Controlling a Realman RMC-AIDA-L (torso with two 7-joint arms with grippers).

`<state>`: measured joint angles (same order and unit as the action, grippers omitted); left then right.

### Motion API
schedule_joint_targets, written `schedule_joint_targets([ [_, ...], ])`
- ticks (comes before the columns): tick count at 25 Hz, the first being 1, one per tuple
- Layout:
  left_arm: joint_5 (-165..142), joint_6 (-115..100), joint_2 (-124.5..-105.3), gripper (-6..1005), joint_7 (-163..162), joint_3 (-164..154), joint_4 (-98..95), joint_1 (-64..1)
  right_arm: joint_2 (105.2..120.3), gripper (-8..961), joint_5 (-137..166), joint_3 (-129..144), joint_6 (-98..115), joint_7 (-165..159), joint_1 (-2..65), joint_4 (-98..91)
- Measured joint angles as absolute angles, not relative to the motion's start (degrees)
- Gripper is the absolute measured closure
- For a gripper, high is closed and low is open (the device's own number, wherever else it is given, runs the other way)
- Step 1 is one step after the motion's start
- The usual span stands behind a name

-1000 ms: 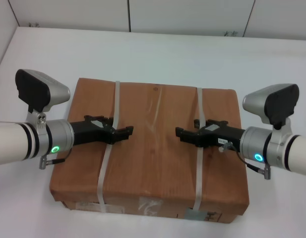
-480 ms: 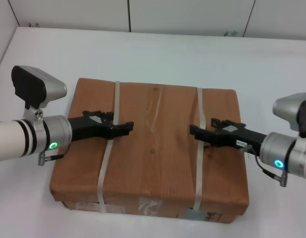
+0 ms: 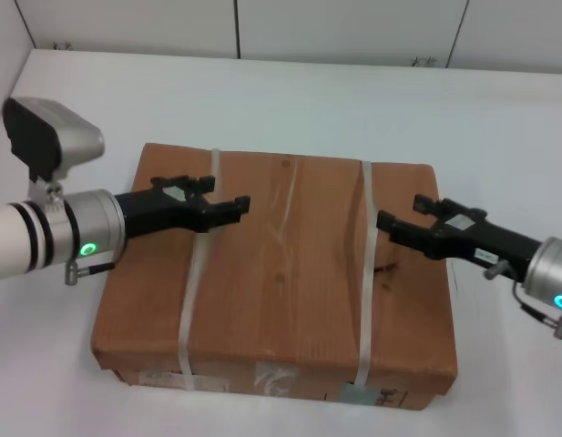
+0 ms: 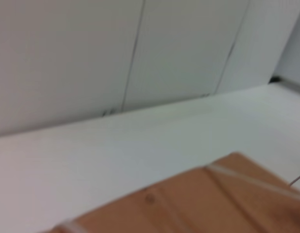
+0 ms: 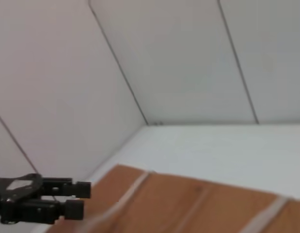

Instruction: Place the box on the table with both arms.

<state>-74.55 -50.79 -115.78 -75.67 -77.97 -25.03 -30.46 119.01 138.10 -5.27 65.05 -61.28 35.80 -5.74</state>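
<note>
The box is flat brown cardboard, lying on the smooth white surface. Two white plastic straps cross its top, and a glossy tape seam runs between them. White labels show on its near side, their print too small to read. The black left pincer hovers over the left strap; the black right pincer hovers by the right strap. Both are open.

Box cut off by left wrist frame edge.
</note>
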Motion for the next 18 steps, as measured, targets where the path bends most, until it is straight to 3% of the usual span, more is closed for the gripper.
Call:
schedule_joint_targets([
  [6, -74.53, -60.36, -115.17, 262, -73.68, -73.5, -27.44, -28.2, 118.82, 82, 137.3, -4.82, 75.05, -57.43, 34.89, -8.92],
  [18, -75.37, -96.71, -109.23, 267, -64.1, -73.42, -26.75, -27.73, 118.64, 82, 137.83, 4.0, 102.44, -46.79, 34.74, -15.84],
])
